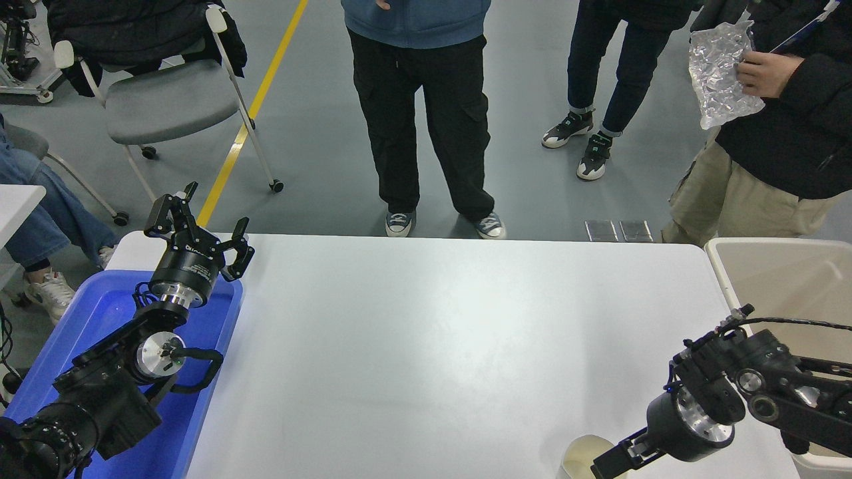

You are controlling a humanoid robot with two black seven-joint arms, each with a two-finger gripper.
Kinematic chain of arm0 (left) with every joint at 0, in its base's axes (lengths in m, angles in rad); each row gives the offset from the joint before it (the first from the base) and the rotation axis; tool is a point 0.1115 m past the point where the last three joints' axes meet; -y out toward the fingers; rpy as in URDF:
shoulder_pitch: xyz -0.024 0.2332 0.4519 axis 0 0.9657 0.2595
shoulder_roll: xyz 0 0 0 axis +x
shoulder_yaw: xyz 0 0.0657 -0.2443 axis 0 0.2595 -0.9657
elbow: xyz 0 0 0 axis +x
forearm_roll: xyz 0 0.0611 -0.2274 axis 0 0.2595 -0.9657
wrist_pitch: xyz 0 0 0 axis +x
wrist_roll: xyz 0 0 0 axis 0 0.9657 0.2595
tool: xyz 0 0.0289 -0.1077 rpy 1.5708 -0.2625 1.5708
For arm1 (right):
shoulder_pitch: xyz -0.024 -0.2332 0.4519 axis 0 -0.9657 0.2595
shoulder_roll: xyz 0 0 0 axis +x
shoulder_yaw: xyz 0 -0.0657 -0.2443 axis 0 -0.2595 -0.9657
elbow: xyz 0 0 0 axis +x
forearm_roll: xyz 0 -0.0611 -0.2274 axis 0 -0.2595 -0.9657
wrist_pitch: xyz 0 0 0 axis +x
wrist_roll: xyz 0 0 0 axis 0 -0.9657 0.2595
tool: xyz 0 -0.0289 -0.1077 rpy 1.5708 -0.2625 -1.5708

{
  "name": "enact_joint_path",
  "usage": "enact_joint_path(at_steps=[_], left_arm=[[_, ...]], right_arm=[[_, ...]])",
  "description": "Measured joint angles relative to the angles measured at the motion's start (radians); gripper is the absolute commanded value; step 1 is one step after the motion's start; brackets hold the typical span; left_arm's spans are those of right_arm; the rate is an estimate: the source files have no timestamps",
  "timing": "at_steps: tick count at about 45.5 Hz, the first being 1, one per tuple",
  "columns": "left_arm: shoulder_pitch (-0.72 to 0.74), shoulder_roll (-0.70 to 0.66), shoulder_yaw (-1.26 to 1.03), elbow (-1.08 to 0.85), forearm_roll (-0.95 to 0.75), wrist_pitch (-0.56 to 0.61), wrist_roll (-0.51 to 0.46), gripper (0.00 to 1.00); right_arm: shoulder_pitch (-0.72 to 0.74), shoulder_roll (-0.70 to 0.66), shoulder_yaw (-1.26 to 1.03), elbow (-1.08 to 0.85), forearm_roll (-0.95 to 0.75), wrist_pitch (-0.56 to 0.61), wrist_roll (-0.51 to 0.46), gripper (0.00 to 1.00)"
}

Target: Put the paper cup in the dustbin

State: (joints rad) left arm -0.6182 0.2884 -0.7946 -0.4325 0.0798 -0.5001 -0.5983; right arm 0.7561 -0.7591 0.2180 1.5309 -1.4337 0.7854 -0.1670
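Note:
The paper cup [580, 458] stands upright at the table's front edge, right of centre, cut off by the picture's bottom; its cream inside shows. My right gripper [609, 464] comes in from the lower right and points left, reaching the cup's right side; its grip is partly out of frame. The beige dustbin [716, 261] stands off the table's right end, behind the right arm. My left gripper [200, 226] is parked open over the blue tray at the lower left.
A blue plastic tray [219, 332] lies under the left arm at the table's left edge. Several people stand at the far side; one at the top right holds a crinkled clear plastic bag [719, 73]. A grey chair [166, 100] stands at the back left.

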Motion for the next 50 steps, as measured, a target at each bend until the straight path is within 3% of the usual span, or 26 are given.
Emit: enact_joint_path(at_steps=[3,6,9,11,16,50], left_arm=[[0.000,0.000,0.000,0.000,0.000,0.000,0.000,1.00],[0.000,0.000,0.000,0.000,0.000,0.000,0.000,1.00],[0.000,0.000,0.000,0.000,0.000,0.000,0.000,1.00],[0.000,0.000,0.000,0.000,0.000,0.000,0.000,1.00],[0.000,0.000,0.000,0.000,0.000,0.000,0.000,1.00],[0.000,0.000,0.000,0.000,0.000,0.000,0.000,1.00]], right_arm=[[-0.002,0.003,0.000,-0.004,-0.003,0.000,0.001,0.85],[-0.003,0.005,0.001,-0.006,-0.006,0.000,0.003,0.72],[-0.005,0.007,0.001,-0.007,-0.008,0.000,0.005,0.54],[-0.007,0.009,0.001,-0.008,-0.009,0.000,0.007,0.25],[-0.008,0.011,0.001,-0.009,-0.011,0.000,0.011,0.00],[0.024,0.014,0.000,-0.008,-0.037,0.000,0.019,0.00]])
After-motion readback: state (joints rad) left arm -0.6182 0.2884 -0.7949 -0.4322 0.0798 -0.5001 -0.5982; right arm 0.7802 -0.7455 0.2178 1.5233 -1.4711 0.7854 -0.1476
